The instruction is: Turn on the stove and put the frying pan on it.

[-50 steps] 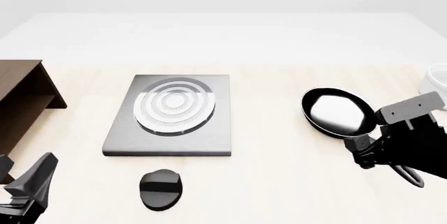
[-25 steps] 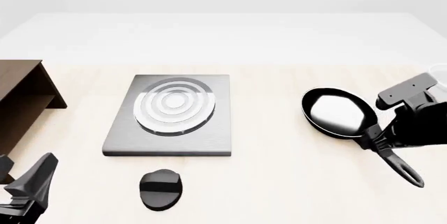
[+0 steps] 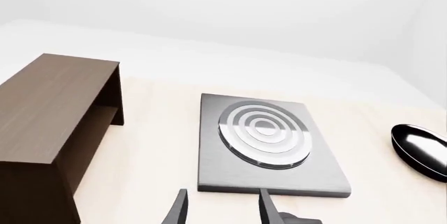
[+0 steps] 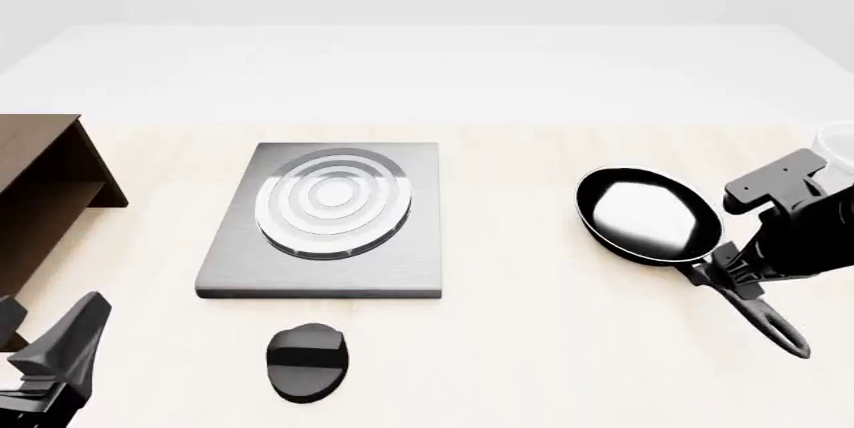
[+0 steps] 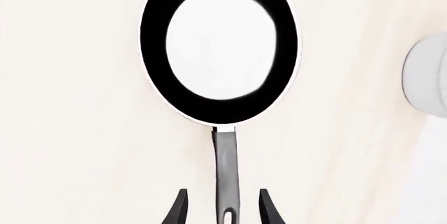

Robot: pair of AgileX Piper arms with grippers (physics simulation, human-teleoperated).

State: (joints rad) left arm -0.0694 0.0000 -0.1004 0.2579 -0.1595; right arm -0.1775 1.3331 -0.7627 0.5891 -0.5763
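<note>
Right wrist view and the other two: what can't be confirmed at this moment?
- Frying pan handle contact: in the right wrist view the right gripper fingers straddle the handle, but the bottom edge cuts them off; in the front view the arm hides them.
- Knob: on or off unreadable; only partly visible at the bottom edge of the left wrist view.
- White bowl: cropped by the frame edge.
- Left gripper: open, only fingertips visible.
- Stove: no sign showing whether it is on.

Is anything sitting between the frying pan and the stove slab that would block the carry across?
Nothing visible does. The tabletop between the frying pan and the stove is bare; the knob lies nearer the arms, off that line. The right gripper has its fingers open on either side of the pan's handle.
</note>
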